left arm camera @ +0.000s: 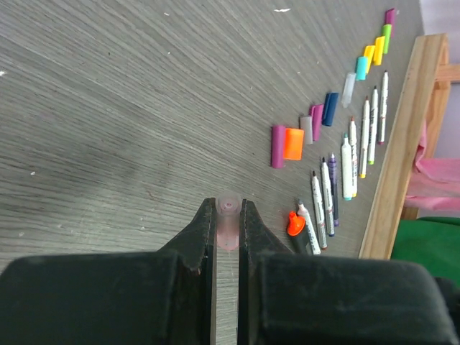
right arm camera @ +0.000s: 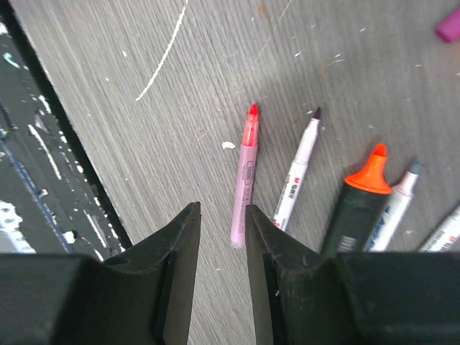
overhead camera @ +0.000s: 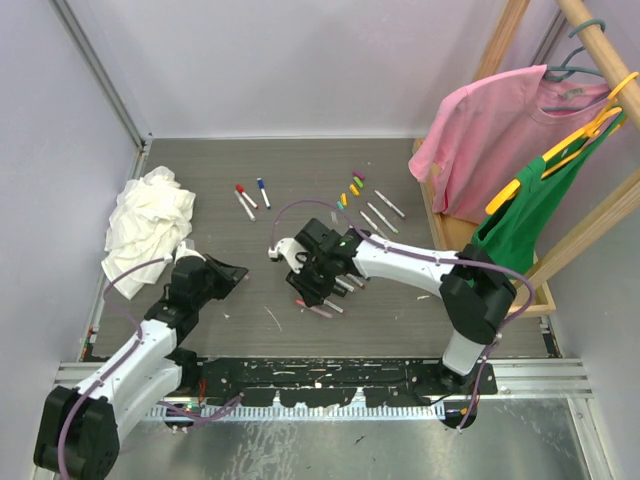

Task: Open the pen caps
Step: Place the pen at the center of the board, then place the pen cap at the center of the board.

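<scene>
Since the pale pink cap [left arm camera: 228, 221] is pinched between the closed left fingers [left arm camera: 203, 233], it is judged to be destined for the row of loose caps [left arm camera: 316, 122] set out on the tabletop [left arm camera: 108, 108]. The right fingers [right arm camera: 180, 244] are narrowly parted and empty; the uncapped pink pen [right arm camera: 244, 176] is seen lying just beyond them.

**Print on 2 pen barrels, none of it sure**

In the right wrist view, the white pen [right arm camera: 296, 176] carries a short line of red capitals running along its barrel. It looks like 3 letters, perhaps "SWK", but blur leaves the reading unsure. The pink pen [right arm camera: 244, 180] just beside it bears a small boxed label in darker pink, too fine to read. In the left wrist view, the row of white pens [left arm camera: 347, 162] shows dark specks of print, none legible.
</scene>
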Robot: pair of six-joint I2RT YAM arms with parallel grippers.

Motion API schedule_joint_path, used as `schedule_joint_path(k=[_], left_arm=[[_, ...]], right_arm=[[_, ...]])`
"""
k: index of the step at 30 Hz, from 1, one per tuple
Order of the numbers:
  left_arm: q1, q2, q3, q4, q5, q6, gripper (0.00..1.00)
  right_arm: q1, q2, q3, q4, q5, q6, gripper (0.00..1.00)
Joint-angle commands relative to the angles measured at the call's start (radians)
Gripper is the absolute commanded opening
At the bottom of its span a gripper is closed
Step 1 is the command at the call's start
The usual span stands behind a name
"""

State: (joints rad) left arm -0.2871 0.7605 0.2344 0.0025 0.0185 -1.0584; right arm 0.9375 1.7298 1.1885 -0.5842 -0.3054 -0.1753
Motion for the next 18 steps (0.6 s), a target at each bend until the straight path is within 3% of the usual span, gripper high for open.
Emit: schedule_joint_path(k=[1, 9, 18], left_arm=[[-0.019, 0.082, 0.081, 0.052, 0.029, -0.003, 0.0], [-0.206, 0.3, 0.241, -0.023, -0.148, -0.022, 0.0], [-0.264, 0.667, 0.477, -0.108, -0.108, 0.016, 0.0]], right_arm=[[-0.078, -0.125, 0.027, 0.013, -0.122, -0.041, 0.37], [-0.275, -0.244, 0.007, 0.01, -0.29, -0.074, 0.37], [-0.33, -0.25, 0.0, 0.012, -0.305, -0.077, 0.38]])
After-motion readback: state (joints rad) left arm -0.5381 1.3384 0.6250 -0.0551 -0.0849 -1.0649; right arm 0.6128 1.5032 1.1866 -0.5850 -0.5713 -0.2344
